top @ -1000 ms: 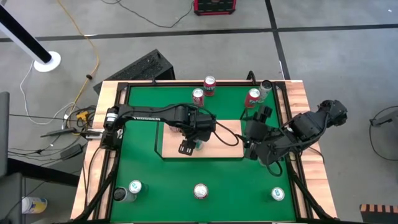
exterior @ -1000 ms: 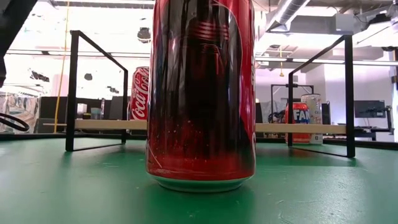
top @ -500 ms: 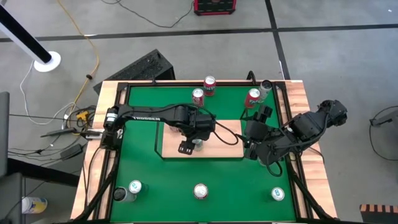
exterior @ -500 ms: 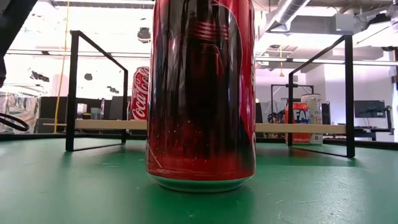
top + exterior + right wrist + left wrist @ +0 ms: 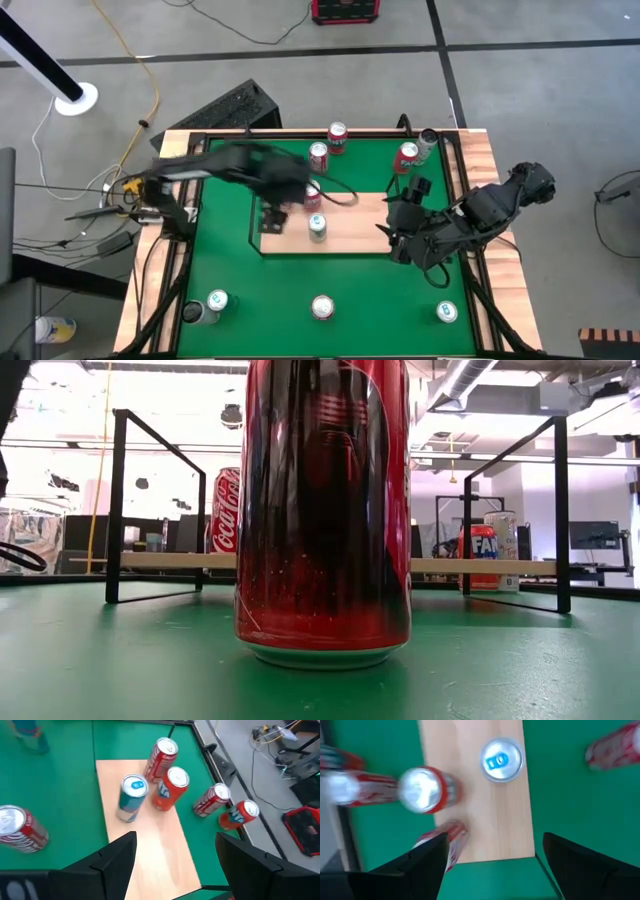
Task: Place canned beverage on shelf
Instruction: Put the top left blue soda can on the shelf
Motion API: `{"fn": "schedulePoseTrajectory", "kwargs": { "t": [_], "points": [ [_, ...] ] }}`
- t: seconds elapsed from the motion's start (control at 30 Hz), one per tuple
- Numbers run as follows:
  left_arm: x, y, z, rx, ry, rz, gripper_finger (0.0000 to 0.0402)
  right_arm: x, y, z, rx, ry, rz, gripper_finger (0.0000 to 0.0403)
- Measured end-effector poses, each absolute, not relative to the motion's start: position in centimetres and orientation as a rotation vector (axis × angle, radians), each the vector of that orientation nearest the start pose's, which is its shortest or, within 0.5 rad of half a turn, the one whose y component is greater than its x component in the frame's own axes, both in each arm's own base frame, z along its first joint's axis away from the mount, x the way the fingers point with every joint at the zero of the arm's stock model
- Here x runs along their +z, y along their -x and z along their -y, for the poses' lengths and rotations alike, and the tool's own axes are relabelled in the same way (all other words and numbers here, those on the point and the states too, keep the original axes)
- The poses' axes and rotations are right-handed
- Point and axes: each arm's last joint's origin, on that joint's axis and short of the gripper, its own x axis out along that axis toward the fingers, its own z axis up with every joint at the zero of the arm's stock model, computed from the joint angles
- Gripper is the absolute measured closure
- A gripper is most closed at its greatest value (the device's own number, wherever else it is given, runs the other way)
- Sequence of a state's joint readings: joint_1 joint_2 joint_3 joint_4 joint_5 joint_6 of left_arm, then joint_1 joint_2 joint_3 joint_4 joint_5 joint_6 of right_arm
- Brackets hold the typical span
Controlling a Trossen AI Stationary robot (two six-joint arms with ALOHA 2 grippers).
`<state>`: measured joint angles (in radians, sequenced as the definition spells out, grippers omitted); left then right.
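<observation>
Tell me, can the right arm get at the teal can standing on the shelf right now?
Probably yes. The right tool hangs open at the shelf's right end, and only bare board lies between it and the teal can. The left tool is on the can's far side.

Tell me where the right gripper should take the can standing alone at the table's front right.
Take the can across its round side wall, near mid-height, coming down from above. It stands upright with nothing close beside it, so either finger has room. The right gripper, open, is over the shelf's right end.
</observation>
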<state>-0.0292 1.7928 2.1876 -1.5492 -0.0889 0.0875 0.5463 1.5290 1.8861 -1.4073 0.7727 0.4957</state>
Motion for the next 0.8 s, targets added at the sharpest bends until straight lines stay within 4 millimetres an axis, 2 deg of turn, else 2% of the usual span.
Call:
{"fn": "schedulePoseTrajectory", "kwargs": {
  "t": [0.13,0.2,0.27,0.37,0.5,0.6,0.8],
  "points": [
    [45.9,-26.9,0.7,0.060,-0.120,-0.921,0.0095,41.9,-24.2,-12.5,-0.343,0.205,-0.702,0.0106],
    [46.9,-24.0,0.9,0.066,-0.101,-0.806,0.0095,40.6,-25.1,-12.7,-0.284,0.219,-0.685,0.0106],
    [46.9,-21.0,1.1,0.073,-0.086,-0.691,0.0095,39.4,-26.3,-12.7,-0.224,0.226,-0.635,0.0106],
    [44.9,-17.1,1.3,0.096,-0.080,-0.553,0.0095,37.8,-27.9,-12.1,-0.140,0.225,-0.539,0.0106],
    [40.6,-13.0,0.8,0.193,-0.040,-0.340,0.0095,36.1,-29.9,-10.9,-0.128,0.231,-0.423,0.0106],
    [37.2,-10.7,0.4,0.241,-0.009,-0.174,0.0095,35.1,-31.0,-9.9,-0.134,0.207,-0.387,0.0106],
    [32.3,-7.5,0.0,0.240,-0.005,0.160,0.0095,33.6,-32.9,-8.7,-0.097,0.159,-0.348,0.0106]
  ]
}}
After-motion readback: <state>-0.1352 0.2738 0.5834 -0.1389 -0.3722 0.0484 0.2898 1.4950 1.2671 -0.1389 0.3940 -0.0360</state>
